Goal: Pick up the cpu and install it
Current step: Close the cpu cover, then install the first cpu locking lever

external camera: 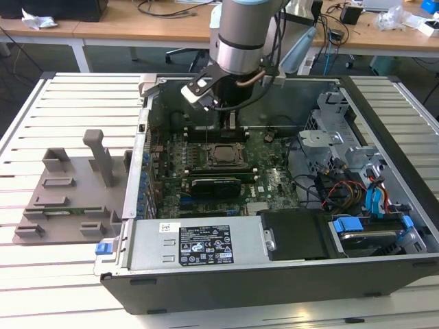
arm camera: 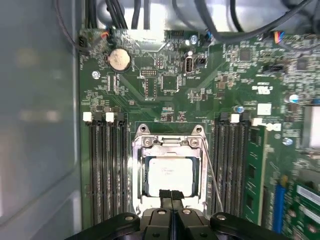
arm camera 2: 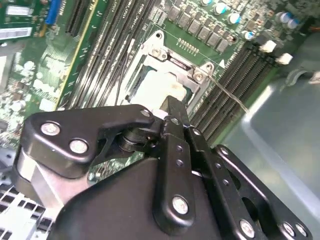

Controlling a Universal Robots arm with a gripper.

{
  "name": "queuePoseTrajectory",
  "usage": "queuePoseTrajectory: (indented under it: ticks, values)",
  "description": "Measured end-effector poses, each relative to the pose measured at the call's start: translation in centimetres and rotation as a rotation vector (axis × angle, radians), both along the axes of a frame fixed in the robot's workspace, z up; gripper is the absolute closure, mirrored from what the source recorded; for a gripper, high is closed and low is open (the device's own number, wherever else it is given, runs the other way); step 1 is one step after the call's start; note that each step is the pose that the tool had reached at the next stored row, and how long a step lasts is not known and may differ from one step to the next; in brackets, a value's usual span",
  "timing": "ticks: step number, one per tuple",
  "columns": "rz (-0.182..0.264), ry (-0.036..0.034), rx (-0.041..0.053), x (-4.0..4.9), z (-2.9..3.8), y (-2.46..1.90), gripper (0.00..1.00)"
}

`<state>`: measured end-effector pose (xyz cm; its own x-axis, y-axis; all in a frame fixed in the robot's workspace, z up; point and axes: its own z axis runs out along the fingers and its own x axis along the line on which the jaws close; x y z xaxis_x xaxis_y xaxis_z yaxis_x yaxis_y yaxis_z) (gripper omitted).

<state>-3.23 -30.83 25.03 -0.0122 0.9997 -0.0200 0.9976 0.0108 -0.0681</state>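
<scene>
Claw [arm camera: 170, 194] closed tight (nothing gripped) over seated cpu [arm camera: 168, 172], hiding one edge

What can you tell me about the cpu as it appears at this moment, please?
The cpu is a small, flat, square chip with a silvery-grey metal top and a pale rim. It lies level inside the metal socket frame on the green motherboard, with memory slots on either side. The gripper, fingers shut, sits over one edge of the chip; whether it touches the chip cannot be told.
</scene>
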Motion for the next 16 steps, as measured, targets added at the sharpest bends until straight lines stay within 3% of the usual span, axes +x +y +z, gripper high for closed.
queuePoseTrajectory:
  ticks: [2, 3, 13, 16]
  values:
    - [0.0, 0.0001, -0.0001, 0.0, 1.46, 0.0, 0.89]
    - [0.0, 0.0001, -0.0001, 0.0, 1.66, 0.0, 0.89]
    - [0.005, 0.0001, 0.0, 0.01, 1.82, 0.0, 0.89]
    - [0.074, 0.0001, 0.0, 0.01, 1.82, 0.0, 0.89]
